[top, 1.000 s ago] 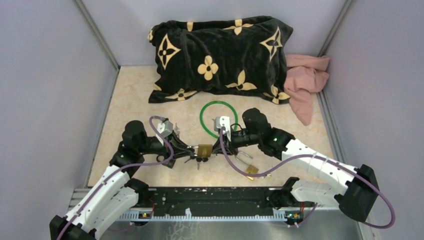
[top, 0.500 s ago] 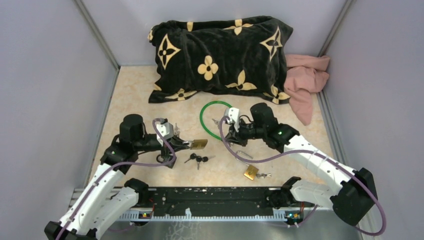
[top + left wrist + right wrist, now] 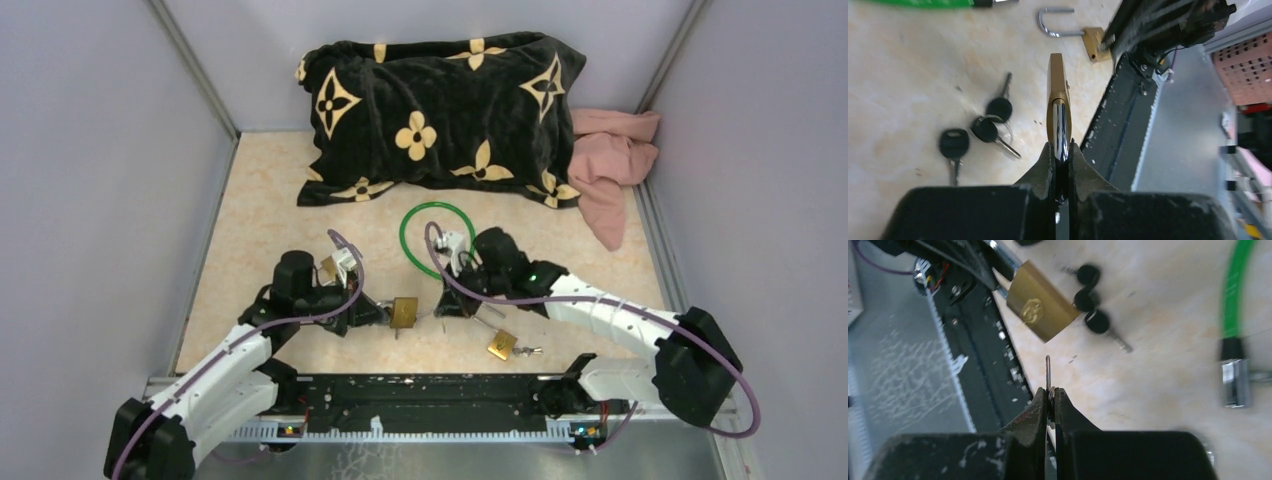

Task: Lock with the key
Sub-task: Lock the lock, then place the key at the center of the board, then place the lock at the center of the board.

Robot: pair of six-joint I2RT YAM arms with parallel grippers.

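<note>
Right claw swung back, pinching key beside padlock.

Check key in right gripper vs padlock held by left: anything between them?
Nothing visible does. The right gripper aims its key at the padlock across an open gap. The bunch of black keys lies on the table, off to the side of that line. The left gripper holds the padlock by its shackle.
</note>
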